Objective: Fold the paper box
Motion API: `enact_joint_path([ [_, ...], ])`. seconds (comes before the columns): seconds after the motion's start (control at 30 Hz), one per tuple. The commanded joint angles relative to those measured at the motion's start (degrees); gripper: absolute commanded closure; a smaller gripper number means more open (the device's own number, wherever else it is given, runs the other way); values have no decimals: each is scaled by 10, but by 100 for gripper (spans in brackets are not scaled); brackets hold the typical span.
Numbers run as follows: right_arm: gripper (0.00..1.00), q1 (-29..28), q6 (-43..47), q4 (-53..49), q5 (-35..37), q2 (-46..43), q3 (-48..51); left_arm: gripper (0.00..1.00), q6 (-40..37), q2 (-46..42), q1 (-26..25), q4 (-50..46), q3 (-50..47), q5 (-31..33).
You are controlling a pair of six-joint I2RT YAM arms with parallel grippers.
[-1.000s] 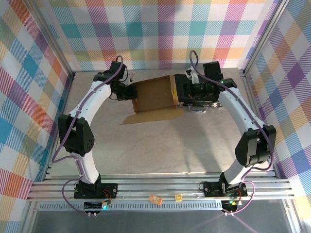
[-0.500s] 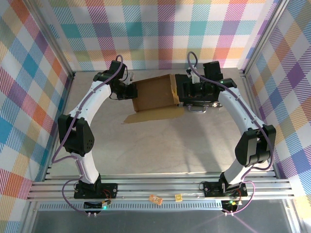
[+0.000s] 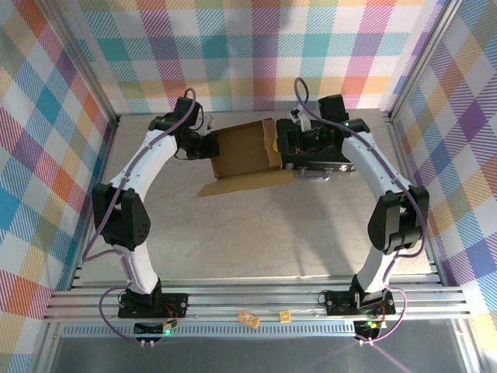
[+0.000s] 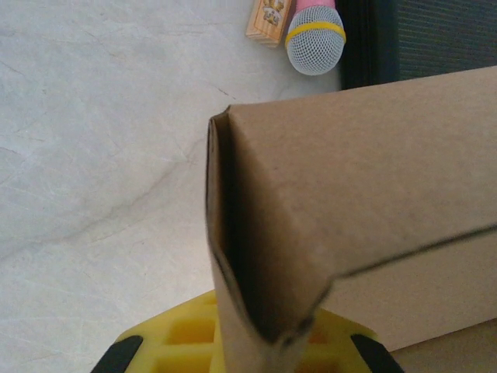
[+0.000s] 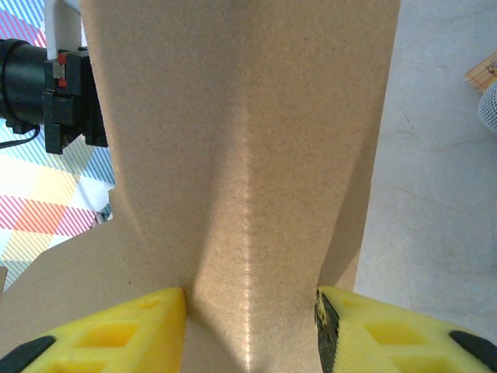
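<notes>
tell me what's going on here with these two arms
Two arms are folding a paper box at the far side of the table. The left gripper is shut on the box's left wall. The right gripper has its fingers either side of the right flap; whether it grips is unclear. The near flap hangs open.

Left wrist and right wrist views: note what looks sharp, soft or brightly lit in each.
Left wrist: the paper box edge nearest the lens is soft, the microphone beyond crisp. Right wrist: a bright streak runs down the cardboard's fold.

Lab cell: checkered walls (image 3: 256, 47), aluminium frame (image 3: 256, 299)
</notes>
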State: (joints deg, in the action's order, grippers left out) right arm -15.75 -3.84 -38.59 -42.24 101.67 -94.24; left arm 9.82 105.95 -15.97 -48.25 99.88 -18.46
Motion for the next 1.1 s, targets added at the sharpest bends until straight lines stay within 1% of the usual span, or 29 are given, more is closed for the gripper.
enact_joint_path([
  [0.0,53,-3,18,-14,25,20,-26,100,0,-41,1,20,-4,-45],
  [0.23,53,-28,28,-38,94,40,-57,100,0,-46,1,28,-2,-48],
  [0.43,58,-60,30,-47,164,56,-82,100,0,-45,-2,28,1,-49],
  [0.63,66,-90,32,-69,246,77,-116,100,-1,-47,-6,28,1,-47],
  [0.77,74,-107,22,-74,296,88,-131,100,-2,-48,-8,28,1,-47],
  [0.93,86,-126,13,-86,332,103,-152,100,-2,-50,-10,29,-1,-46],
  [1.07,91,-136,0,-86,350,112,-158,100,-1,-51,-12,31,-1,-47],
])
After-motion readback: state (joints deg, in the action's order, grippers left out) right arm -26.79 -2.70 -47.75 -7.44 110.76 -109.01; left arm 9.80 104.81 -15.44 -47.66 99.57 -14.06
